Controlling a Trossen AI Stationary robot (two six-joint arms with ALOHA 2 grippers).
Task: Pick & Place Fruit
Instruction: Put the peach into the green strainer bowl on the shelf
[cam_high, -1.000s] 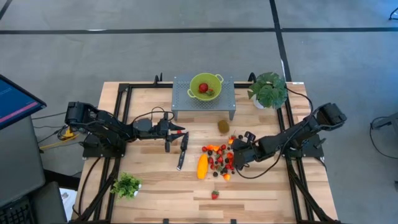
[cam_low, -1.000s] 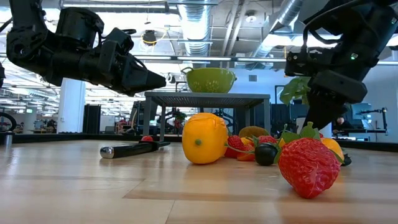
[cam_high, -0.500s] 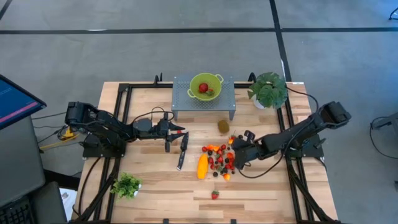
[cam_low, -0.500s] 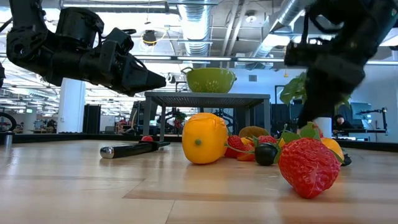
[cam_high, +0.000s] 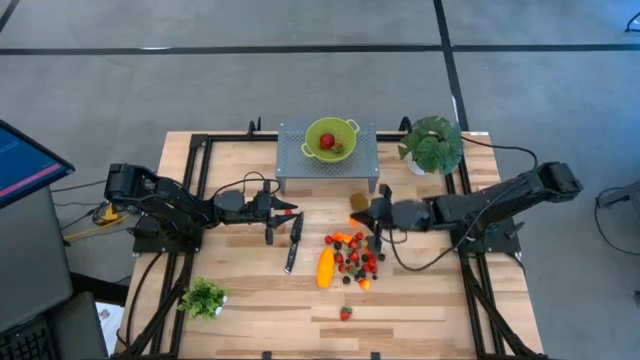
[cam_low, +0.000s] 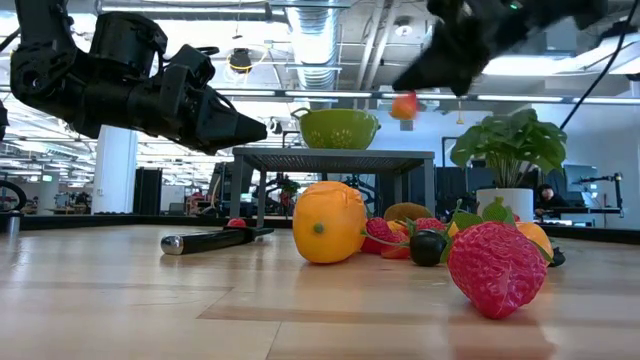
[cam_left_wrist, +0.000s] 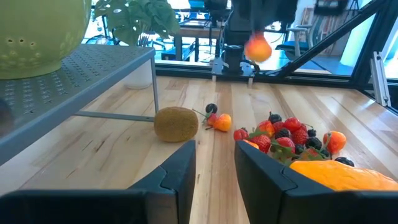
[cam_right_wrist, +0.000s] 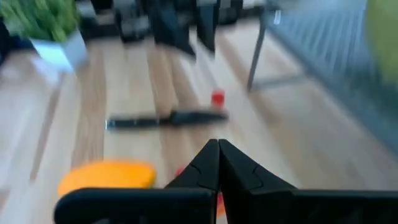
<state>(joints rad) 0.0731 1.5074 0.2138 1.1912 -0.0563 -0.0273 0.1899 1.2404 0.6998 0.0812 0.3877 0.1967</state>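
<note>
Right claw (cam_high: 365, 212) is clenched on a small orange-red fruit (cam_low: 404, 105) and hangs raised above the surface (cam_high: 250, 290), over the far edge of the fruit pile (cam_high: 355, 255), just beside the near right leg of the grey stand (cam_high: 300, 165). From that claw the green colander (cam_high: 330, 138) on top of the stand lies far and a little left and higher up, so the drop probably needs a short carry up and over the rim. Left claw (cam_high: 288, 212) waits slightly parted and empty left of the pile, about as near the colander, but it carries nothing.
</note>
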